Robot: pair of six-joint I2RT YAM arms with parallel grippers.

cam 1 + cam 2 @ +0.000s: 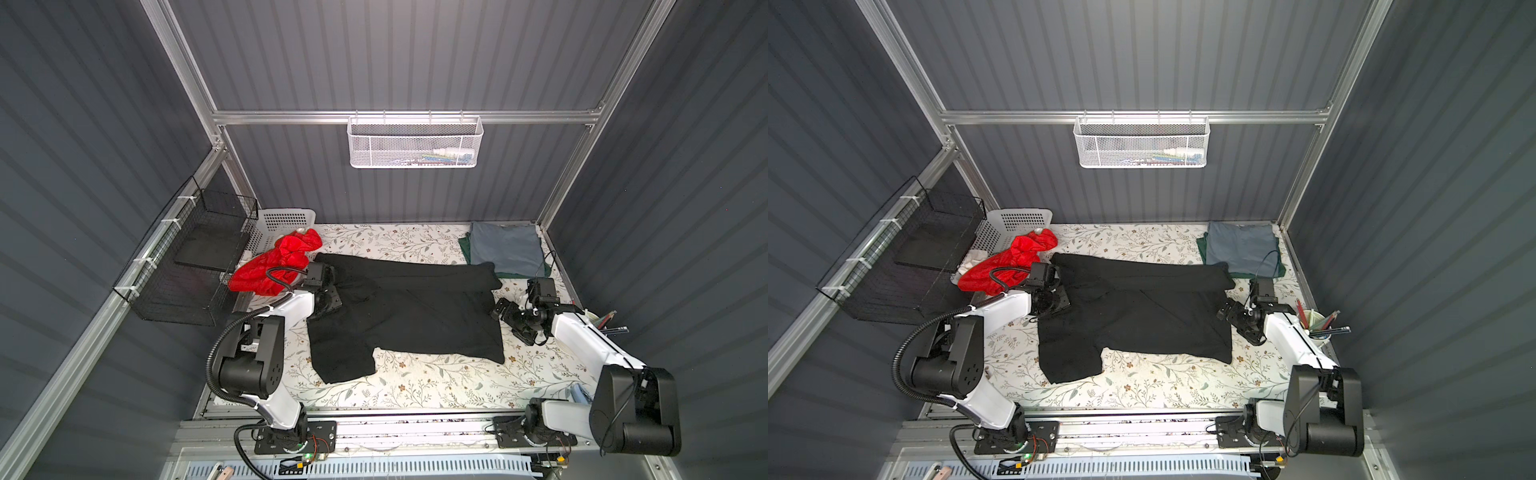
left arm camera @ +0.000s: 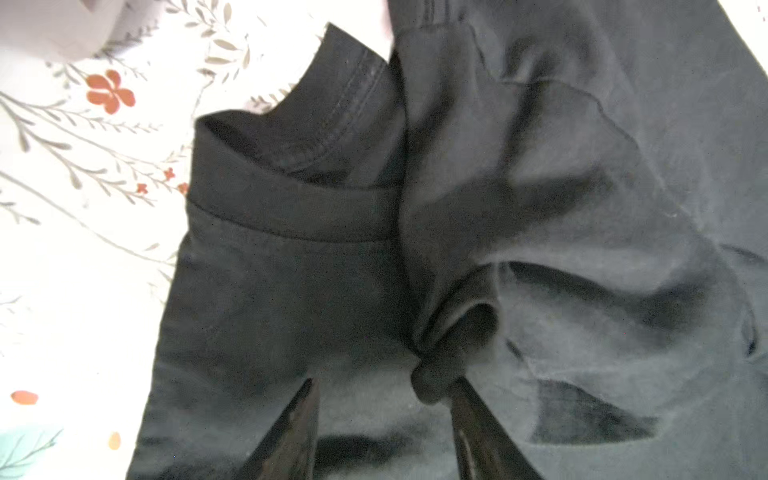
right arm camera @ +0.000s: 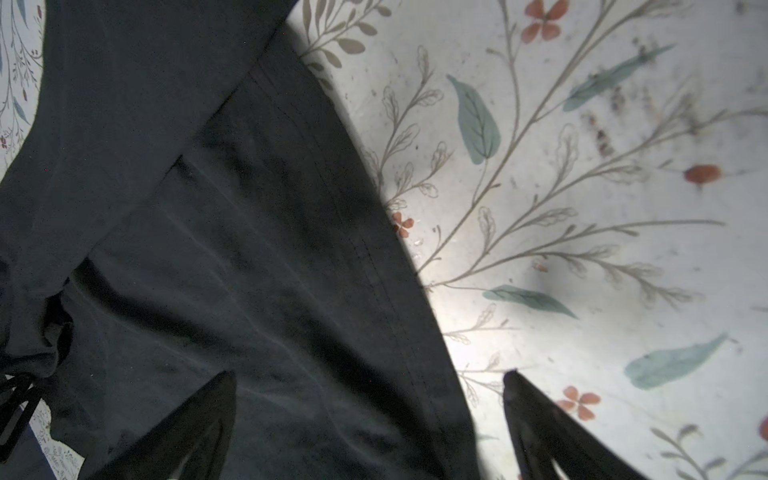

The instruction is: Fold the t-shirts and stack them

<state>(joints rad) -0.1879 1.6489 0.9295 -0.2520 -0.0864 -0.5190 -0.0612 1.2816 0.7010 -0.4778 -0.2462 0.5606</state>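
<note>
The black t-shirt [image 1: 407,307] is plain; the table cover [image 1: 415,386] is white with grey-green sprigs and orange-red flowers. Equally plain: red t-shirt [image 1: 282,262], blue-grey t-shirt [image 1: 507,245], dark green t-shirt [image 1: 465,248]

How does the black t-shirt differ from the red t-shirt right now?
The black t-shirt lies spread out on the table, partly folded; the red t-shirt sits crumpled against the white basket. The black t-shirt covers far more area than the red t-shirt. Both are plain cloth, neither yet stacked on the folded blue-grey t-shirt.
</note>
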